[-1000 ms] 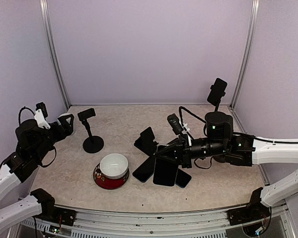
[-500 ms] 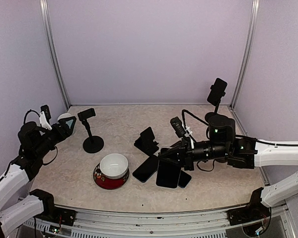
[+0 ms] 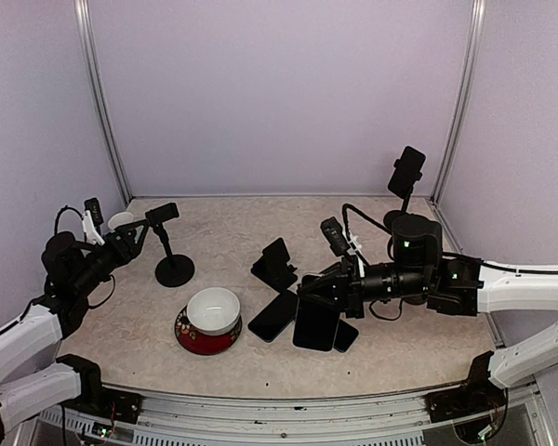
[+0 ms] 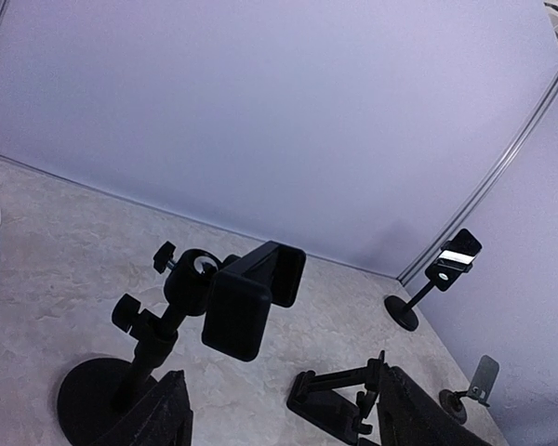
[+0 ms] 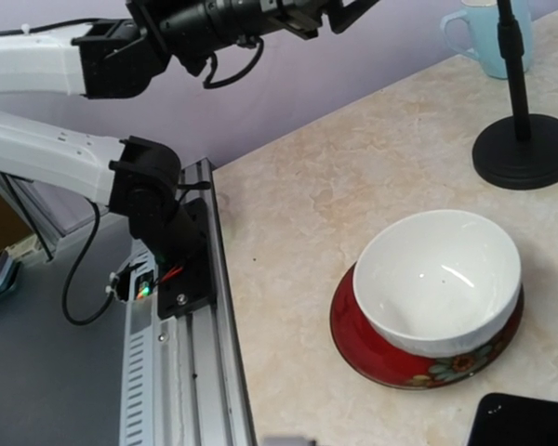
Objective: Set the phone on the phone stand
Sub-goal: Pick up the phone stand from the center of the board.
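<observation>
Top external: right fingers point(image 3: 311, 285) pinch the phone point(image 3: 314, 327).

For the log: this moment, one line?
left pincer open beside tall stand | right pincer shut on phone | phone not yet placed

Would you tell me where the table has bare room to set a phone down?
Bare: the back strip of the table between the tall stand and the folding stand. Crowded: the flat phones beside the bowl.

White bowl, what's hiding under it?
The white bowl sits on a red plate with a flowery rim. Only the plate's edge shows; its middle is covered by the bowl.
</observation>
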